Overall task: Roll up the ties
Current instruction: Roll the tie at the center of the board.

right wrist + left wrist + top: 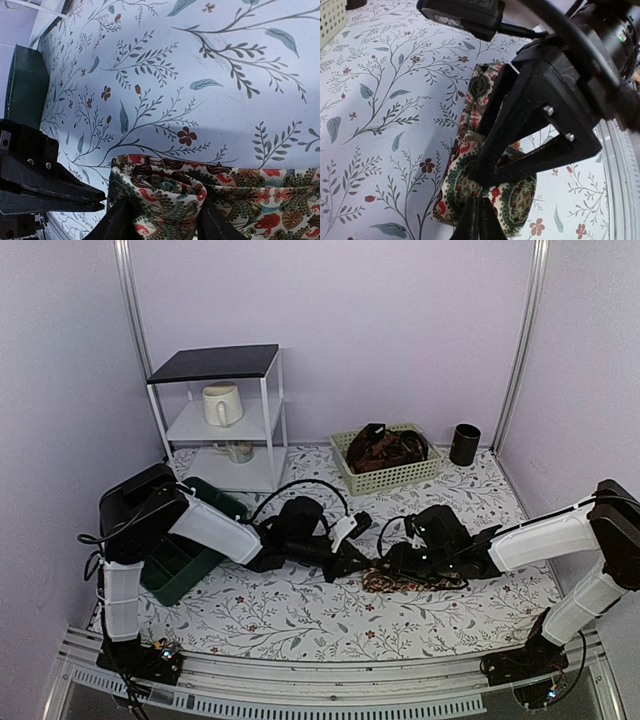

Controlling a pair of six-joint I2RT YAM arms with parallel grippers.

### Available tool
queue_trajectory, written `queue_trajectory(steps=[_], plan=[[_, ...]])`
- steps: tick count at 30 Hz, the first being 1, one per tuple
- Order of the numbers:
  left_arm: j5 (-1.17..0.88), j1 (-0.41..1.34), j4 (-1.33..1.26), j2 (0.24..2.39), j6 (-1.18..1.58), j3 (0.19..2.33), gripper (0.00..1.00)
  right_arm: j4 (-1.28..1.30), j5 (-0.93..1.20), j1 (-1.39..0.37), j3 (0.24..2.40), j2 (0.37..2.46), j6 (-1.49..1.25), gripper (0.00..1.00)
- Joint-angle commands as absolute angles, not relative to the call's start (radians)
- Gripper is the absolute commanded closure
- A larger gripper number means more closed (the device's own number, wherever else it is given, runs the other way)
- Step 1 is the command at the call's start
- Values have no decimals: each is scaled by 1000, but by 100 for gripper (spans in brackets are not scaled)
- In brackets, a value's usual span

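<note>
One tie (pixel 420 583), cream with green and red paisley, lies mid-table with its left end folded into a loose coil (pixel 165 195). My right gripper (pixel 165 222) is closing on that coil, one finger on each side; it also shows in the left wrist view (pixel 482 172), around the coil (pixel 520 200). My left gripper (pixel 479 212) is shut, its tips at the coil's edge; the right wrist view shows it (pixel 100 197) just left of the fabric, with nothing seen between its fingers. More dark ties (pixel 385 448) lie heaped in a basket at the back.
The pale woven basket (pixel 352 472) stands back centre-right, with a black cup (pixel 464 444) to its right. A dark green bin (pixel 185 550) sits at the left. A white shelf unit (pixel 222 420) with a mug (pixel 221 404) stands back left.
</note>
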State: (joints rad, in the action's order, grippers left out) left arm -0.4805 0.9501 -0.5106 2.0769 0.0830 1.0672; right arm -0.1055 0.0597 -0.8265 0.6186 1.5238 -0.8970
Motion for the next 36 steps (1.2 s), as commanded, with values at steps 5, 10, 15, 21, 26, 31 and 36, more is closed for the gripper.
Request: queue_trajectory(steps=[5, 10, 15, 21, 26, 31, 36], plan=[[-435, 962, -500, 2043, 79, 1069, 94, -85, 19, -809, 553, 1480, -819, 57], [-423, 962, -499, 2038, 80, 1058, 93, -88, 26, -795, 499, 1428, -785, 56], [-410, 960, -499, 2030, 92, 1051, 83, -142, 70, -768, 447, 1421, -744, 56], [-421, 940, -427, 2018, 109, 1063, 80, -229, 121, -756, 434, 1465, -728, 59], [-396, 915, -439, 1920, 81, 968, 77, -281, 187, -758, 450, 1510, -749, 63], [-368, 877, -454, 1807, 33, 854, 72, -299, 181, -816, 524, 1566, -830, 63], [-352, 871, -427, 1770, 45, 790, 73, -276, 170, -901, 662, 1680, -888, 63]])
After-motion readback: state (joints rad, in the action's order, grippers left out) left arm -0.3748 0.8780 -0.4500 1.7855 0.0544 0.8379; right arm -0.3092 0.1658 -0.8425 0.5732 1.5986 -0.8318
